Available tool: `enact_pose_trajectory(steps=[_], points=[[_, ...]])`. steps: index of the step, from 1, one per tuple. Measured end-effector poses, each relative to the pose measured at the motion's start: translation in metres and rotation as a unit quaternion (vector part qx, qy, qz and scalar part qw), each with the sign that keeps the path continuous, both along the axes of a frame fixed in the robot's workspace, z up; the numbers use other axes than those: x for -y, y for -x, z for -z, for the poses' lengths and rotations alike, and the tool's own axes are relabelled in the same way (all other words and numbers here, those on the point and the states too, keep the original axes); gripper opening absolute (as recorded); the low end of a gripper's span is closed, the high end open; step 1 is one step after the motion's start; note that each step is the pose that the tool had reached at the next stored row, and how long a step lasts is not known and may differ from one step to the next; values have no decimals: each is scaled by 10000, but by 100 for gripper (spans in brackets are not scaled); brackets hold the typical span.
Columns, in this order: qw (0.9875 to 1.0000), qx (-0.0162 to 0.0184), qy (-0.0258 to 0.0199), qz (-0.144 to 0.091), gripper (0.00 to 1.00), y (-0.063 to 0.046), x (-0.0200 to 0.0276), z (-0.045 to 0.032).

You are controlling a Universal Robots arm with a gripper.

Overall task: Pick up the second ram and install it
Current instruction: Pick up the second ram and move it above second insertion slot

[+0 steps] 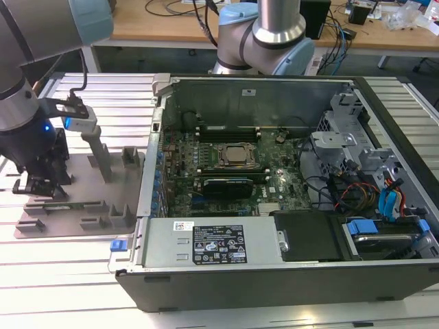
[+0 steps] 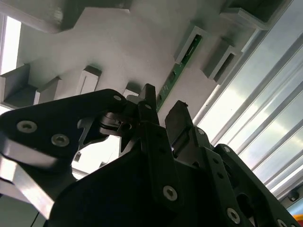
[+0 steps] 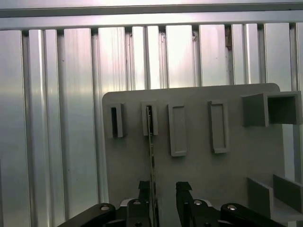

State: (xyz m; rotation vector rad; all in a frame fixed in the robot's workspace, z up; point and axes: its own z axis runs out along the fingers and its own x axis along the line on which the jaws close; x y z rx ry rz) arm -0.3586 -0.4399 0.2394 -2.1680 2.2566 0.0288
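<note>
The second ram [image 3: 151, 156] is a thin green stick standing on its edge in a slot of the grey holder tray [image 3: 203, 175]. In the second wrist view the ram [image 2: 179, 73] runs from its slot down into the gap between my two black fingers. My gripper [image 3: 163, 187] is open over the middle of the stick, with one fingertip [image 3: 145, 189] close beside it and the other a finger's width away. In the exterior view the gripper [image 1: 36, 186] hangs low over the tray [image 1: 89, 168] at the exterior view's left, just above the ram [image 1: 53, 204].
An open computer case [image 1: 274, 274] lies to the exterior view's right of the tray, with its green motherboard [image 1: 226, 171] exposed. Upright grey posts [image 1: 103, 161] rise from the tray. Ribbed aluminium table [image 3: 57, 118] surrounds everything. A second robot base [image 1: 264, 41] stands behind the case.
</note>
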Motion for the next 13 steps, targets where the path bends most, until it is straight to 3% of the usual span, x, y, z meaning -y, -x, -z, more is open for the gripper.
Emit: enact_pose_trajectory(steps=[4, 7, 13], points=[[10000, -1, 0, 1, 36, 0, 29, 173], [10000, 1, -1, 3, 36, 9, 80, 233], [10000, 0, 0, 80, 36, 38, 83, 362]])
